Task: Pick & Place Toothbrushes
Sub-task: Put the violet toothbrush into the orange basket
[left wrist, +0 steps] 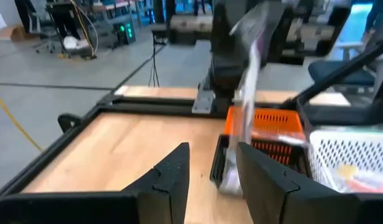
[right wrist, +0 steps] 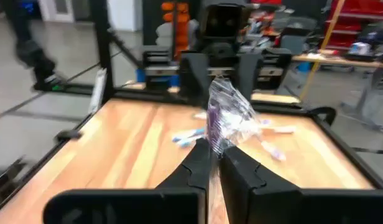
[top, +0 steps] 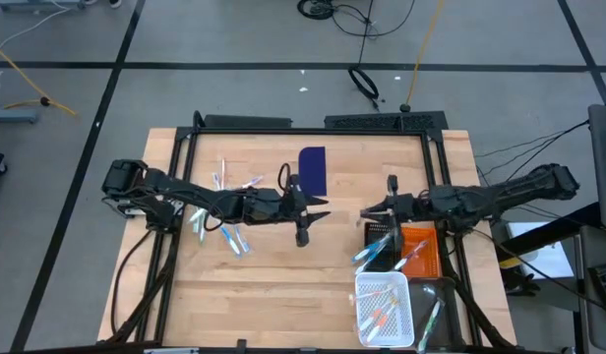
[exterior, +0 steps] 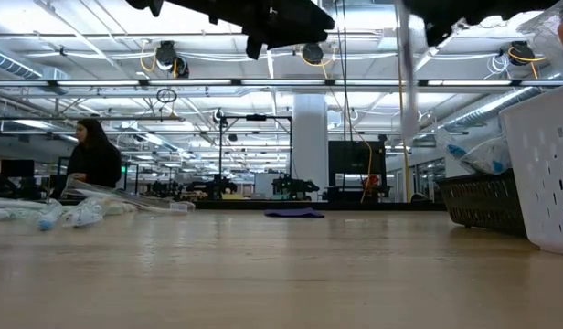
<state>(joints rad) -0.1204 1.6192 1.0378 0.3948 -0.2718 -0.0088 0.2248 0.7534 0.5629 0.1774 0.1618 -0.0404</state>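
Several light blue and white toothbrushes point(top: 224, 211) lie loose on the table's left half, also seen in the right wrist view point(right wrist: 190, 135). More lie in the white basket point(top: 384, 311), and a few stick out of the black basket point(top: 380, 248). My right gripper point(top: 378, 210) hovers above the black basket, shut on a clear-wrapped toothbrush point(right wrist: 224, 121). In the low view that toothbrush point(exterior: 408, 87) hangs upright. My left gripper point(top: 303, 224) is open over the table's middle and holds nothing; its fingers point(left wrist: 173, 177) face the baskets. My right gripper pinches the wrapped toothbrush between its two shut fingertips point(right wrist: 207, 158), on the crinkled clear wrapper point(right wrist: 217, 144). The toothbrush stands roughly upright in the hold, lifted clear of the table and baskets, and its lower end point(left wrist: 232, 180) hangs near the black basket.
An orange basket point(top: 423, 252) sits right of the black one, with the white basket on its near side. A dark blue flat rectangle point(top: 313, 169) lies toward the far edge. A dark frame point(top: 313, 126) borders the table. A person point(exterior: 91, 160) sits in the room behind.
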